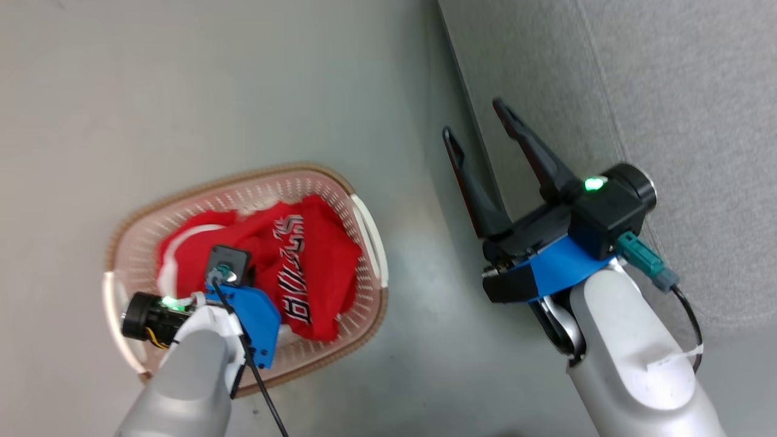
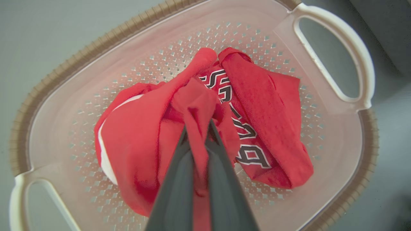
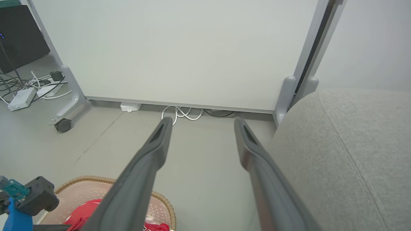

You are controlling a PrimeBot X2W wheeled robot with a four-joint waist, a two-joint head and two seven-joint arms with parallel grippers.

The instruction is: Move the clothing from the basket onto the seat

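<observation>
The cream perforated basket (image 1: 291,170) stands on the grey floor, left of the seat (image 1: 668,91). Inside lies the red clothing (image 1: 315,267): a jersey with black-white lettering (image 2: 247,128) and plainer red fabric with a white edge (image 2: 128,134). My left gripper (image 2: 197,128) reaches down into the basket, shut on a raised fold of red cloth. I cannot tell which garment the fold belongs to. My right gripper (image 1: 475,120) hangs open and bare over the floor by the seat's edge (image 3: 346,154).
In the right wrist view a white wheeled panel (image 3: 192,48) stands beyond the floor, with loose cables (image 3: 181,112) at its foot and a caster (image 3: 62,125) at the left. Power strips and wires (image 3: 22,96) lie far left. Bare floor separates basket and seat.
</observation>
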